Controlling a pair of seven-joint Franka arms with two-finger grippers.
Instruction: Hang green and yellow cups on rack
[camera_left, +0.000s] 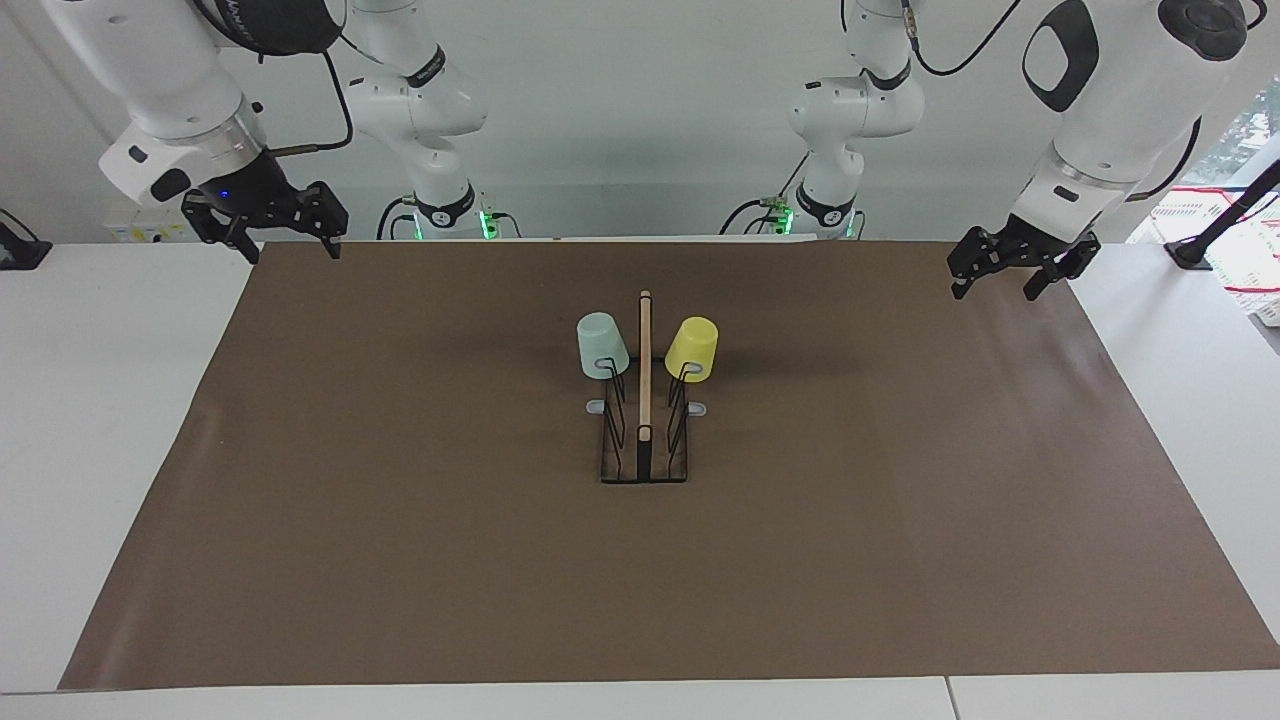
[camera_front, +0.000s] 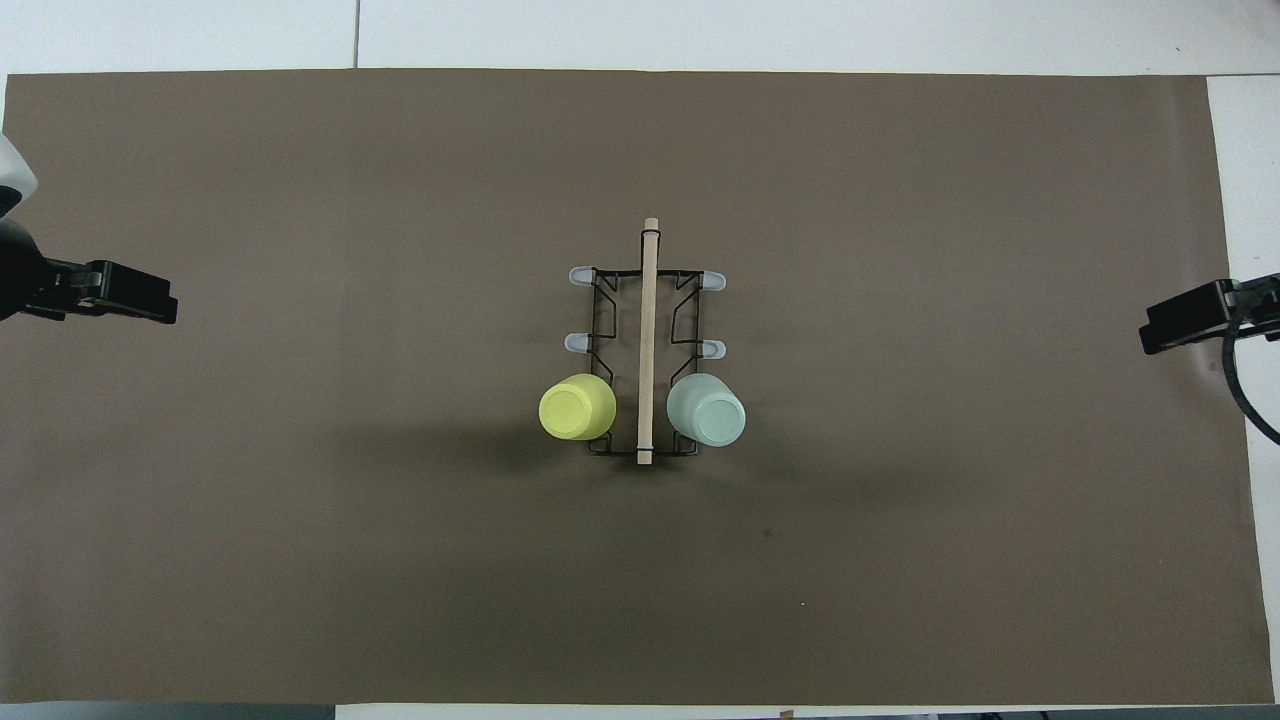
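Your pale mint green plastic tumbler (camera_left: 602, 345) and bright yellow tumbler (camera_left: 692, 349) sit inverted on the black wire rack's (camera_left: 644, 440) prongs nearest the robots. Left tool (camera_left: 1006, 274) and right tool (camera_left: 270, 228) hover released, empty, well apart. Bump the rack and the cups could slip off.

high facing view, steep overhead – opposed
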